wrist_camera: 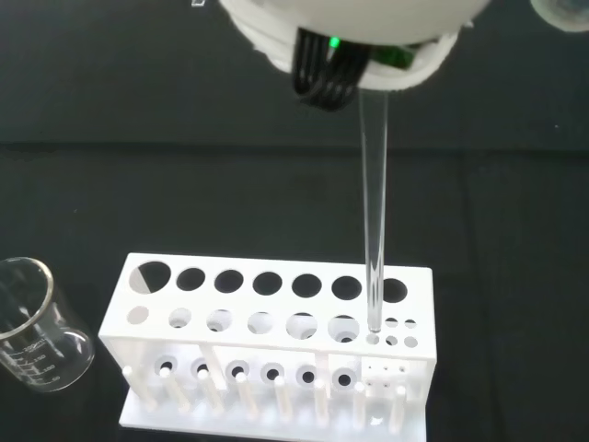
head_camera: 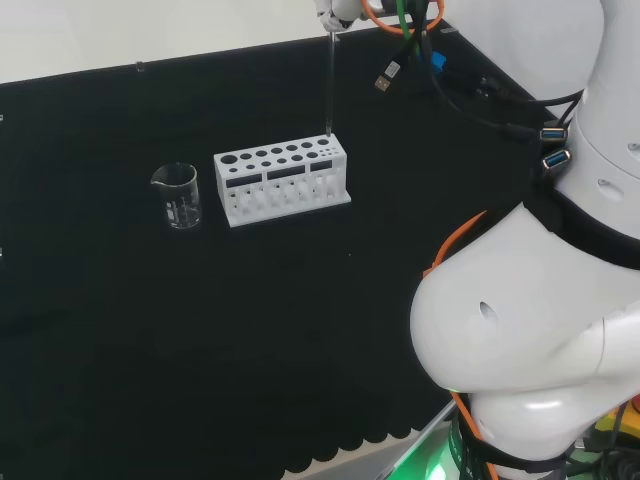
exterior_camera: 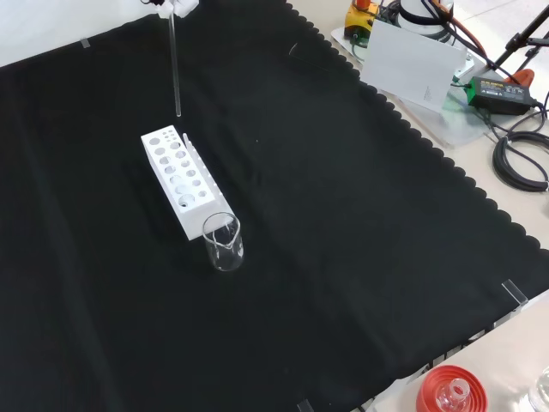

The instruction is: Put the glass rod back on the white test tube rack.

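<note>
- The glass rod [wrist_camera: 375, 230] is held straight up and down, hanging below the hand [head_camera: 335, 10].
- Just a small bit of the hand is seen, so it cannot be told how the fingers are set, though the rod's top end is kept up there.
- The rod's bottom tip is seen right over a small hole at one end of the white test tube rack [wrist_camera: 276, 345], far under the hand.
- The rod is thought to be light, stiff, smooth and slippery, and easily broken if bumped.
- It is best held near its top end, so the tip can be slid into the hole.
- A beaker [head_camera: 178, 195] is stood past the rack's other end.
</note>
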Controlling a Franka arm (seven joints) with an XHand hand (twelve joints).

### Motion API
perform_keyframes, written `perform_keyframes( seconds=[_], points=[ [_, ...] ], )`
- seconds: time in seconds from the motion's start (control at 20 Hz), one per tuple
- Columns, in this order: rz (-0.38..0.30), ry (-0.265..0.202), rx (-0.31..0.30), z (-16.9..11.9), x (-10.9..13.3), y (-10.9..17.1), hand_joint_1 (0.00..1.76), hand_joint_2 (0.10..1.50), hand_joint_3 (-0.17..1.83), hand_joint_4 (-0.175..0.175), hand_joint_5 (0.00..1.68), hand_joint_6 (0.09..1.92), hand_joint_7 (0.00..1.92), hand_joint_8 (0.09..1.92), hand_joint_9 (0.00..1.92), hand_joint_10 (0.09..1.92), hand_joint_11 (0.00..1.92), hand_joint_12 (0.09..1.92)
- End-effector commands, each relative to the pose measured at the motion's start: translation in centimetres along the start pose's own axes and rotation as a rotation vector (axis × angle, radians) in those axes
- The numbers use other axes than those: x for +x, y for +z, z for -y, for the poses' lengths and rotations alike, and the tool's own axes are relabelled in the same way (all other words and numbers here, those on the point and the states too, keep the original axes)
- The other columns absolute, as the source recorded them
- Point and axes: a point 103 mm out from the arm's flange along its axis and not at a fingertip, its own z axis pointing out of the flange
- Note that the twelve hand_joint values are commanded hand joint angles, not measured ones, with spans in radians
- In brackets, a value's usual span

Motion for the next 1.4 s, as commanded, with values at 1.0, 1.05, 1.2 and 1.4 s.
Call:
perform_keyframes(
  seconds=[1.0, 1.05, 1.2, 1.4],
  points=[
    [0.056, -0.011, 0.049, -1.9, 3.2, 0.6, 1.33, 0.71, 0.56, -0.175, 1.19, 0.54, 1.38, 0.68, 1.76, 0.32, 1.56, 0.66],
    [0.040, -0.016, 0.038, -1.6, 2.7, 0.6, 1.33, 0.71, 0.56, -0.175, 1.19, 0.54, 1.38, 0.68, 1.76, 0.32, 1.56, 0.66],
    [0.040, -0.014, 0.038, -1.5, 2.5, 0.7, 1.33, 0.71, 0.56, -0.175, 1.19, 0.54, 1.38, 0.68, 1.76, 0.32, 1.56, 0.66],
    [0.036, -0.021, 0.042, -1.6, 2.6, 0.8, 1.33, 0.71, 0.56, -0.175, 1.19, 0.54, 1.38, 0.68, 1.76, 0.32, 1.56, 0.66]
  ],
)
